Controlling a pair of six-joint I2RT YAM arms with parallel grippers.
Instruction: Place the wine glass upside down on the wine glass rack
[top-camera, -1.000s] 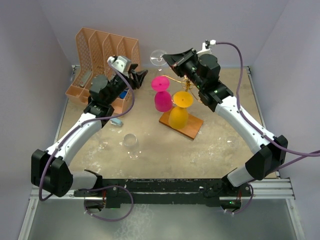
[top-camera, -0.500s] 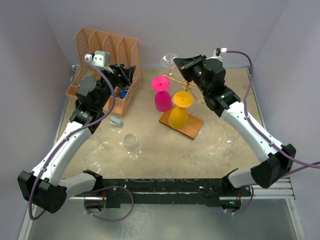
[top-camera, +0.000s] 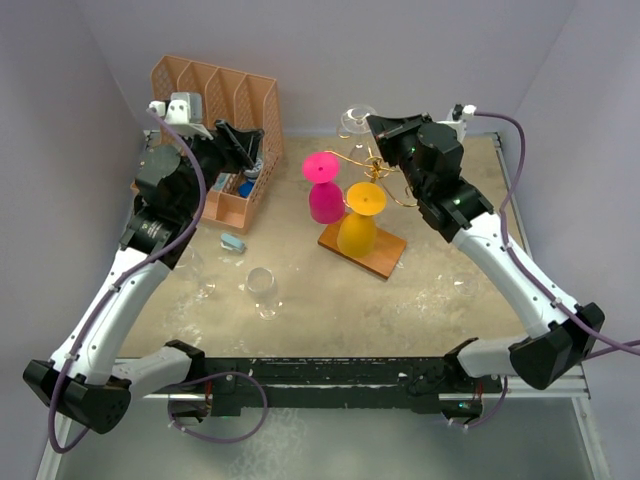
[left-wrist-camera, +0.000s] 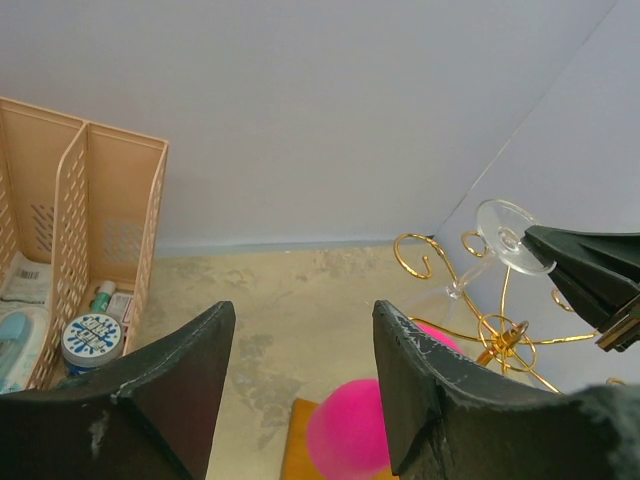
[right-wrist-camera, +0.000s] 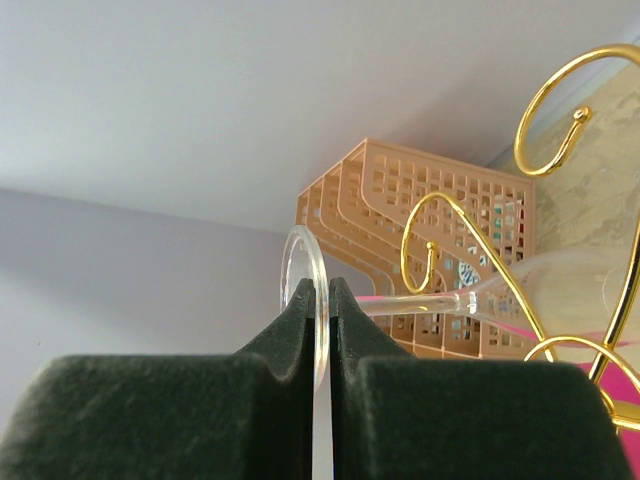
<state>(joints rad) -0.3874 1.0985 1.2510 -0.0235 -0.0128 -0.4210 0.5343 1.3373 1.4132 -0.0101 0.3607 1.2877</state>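
A clear wine glass (right-wrist-camera: 318, 262) is pinched by its round foot in my shut right gripper (right-wrist-camera: 322, 287), stem and bowl reaching sideways among the gold curls. From above, the glass foot (top-camera: 357, 118) shows at the back of the wine glass rack (top-camera: 378, 168), with the right gripper (top-camera: 373, 124) just to the right of it. The rack's gold wire arms rise from a brown wooden base (top-camera: 384, 256). A pink glass (top-camera: 323, 192) and an orange glass (top-camera: 359, 222) hang upside down on it. My left gripper (top-camera: 246, 143) stands open and empty by the organizer, left of the rack (left-wrist-camera: 497, 326).
An orange plastic file organizer (top-camera: 205, 95) with small items stands at the back left. A second clear glass (top-camera: 262, 287) stands upright on the table near the front. A small blue object (top-camera: 233, 242) lies beside the organizer. Walls close in on three sides.
My right gripper carried the clear glass to the right, over the rack's back arms. The left arm rose and drew back left toward the organizer, its jaws widening a little.
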